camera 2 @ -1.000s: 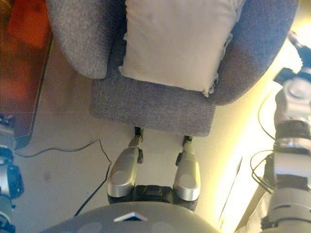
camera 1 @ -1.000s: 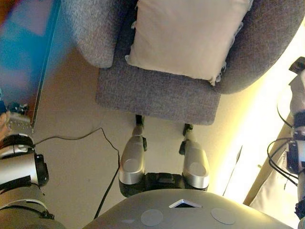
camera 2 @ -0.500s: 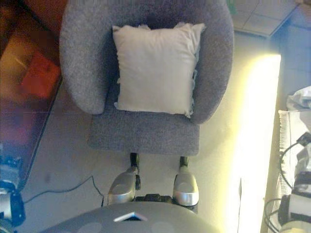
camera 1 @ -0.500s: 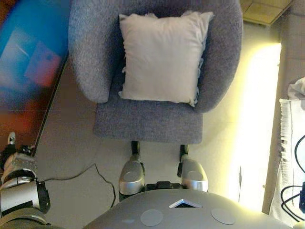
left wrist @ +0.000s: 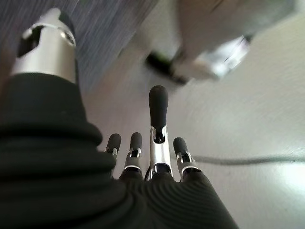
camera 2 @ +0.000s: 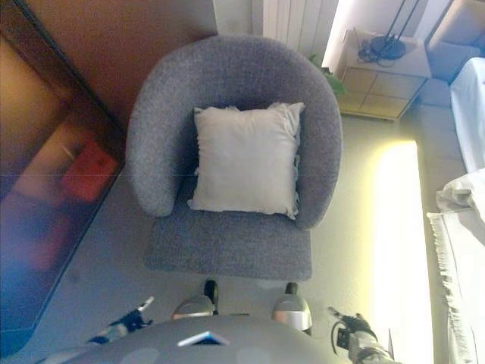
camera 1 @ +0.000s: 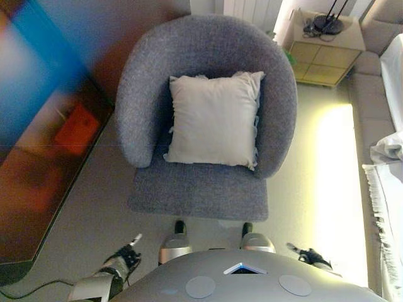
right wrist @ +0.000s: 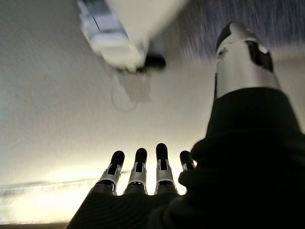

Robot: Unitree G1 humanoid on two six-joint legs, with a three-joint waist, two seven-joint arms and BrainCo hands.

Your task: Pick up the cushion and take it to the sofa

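Left hand [camera 1: 124, 258] hung low at the robot's left side, fingers [left wrist: 157, 114] straight and spread, holding nothing. Right hand [camera 2: 349, 328] hung low at the right side, fingers [right wrist: 138, 169] also straight, empty. Both sat well apart from the cushion [camera 1: 214, 119], which lay ahead of and between them, leaning against the back of the grey armchair [camera 1: 201, 189]. Cushion looked near square, no clear long axis; neither hand clearly nearer. White-draped sofa [camera 1: 387, 182] edge showed off to the robot's right, side cabinet [camera 1: 322, 47] beyond the chair. Versus half a second earlier: the whole view had pulled back, so the camera moved; the cushion stayed on the chair. Arms had dropped lower, and both hands now showed.
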